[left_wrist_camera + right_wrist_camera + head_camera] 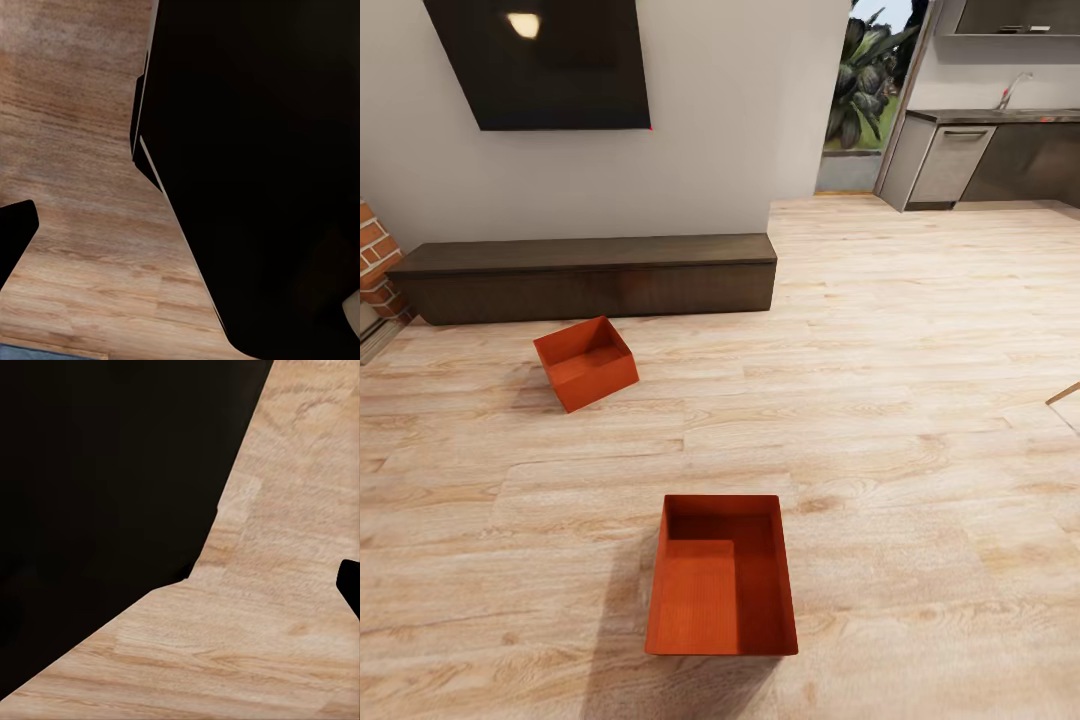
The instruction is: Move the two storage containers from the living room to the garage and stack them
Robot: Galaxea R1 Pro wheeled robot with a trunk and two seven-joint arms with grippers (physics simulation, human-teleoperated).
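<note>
Two orange-red storage containers stand open-topped on the light wood plank floor of the living room. The nearer one lies straight ahead, close in front of me, its long side running away from me. The farther one sits turned at an angle to the left, just before the low dark TV bench. Both are empty. In the left wrist view a dark fingertip pokes in at the edge over wood floor beside my black body. The right wrist view has a similar dark tip at its edge.
A black TV hangs on the white wall above the bench. Brickwork stands at the far left. To the right the wood floor runs on to a kitchen counter and a doorway with plants.
</note>
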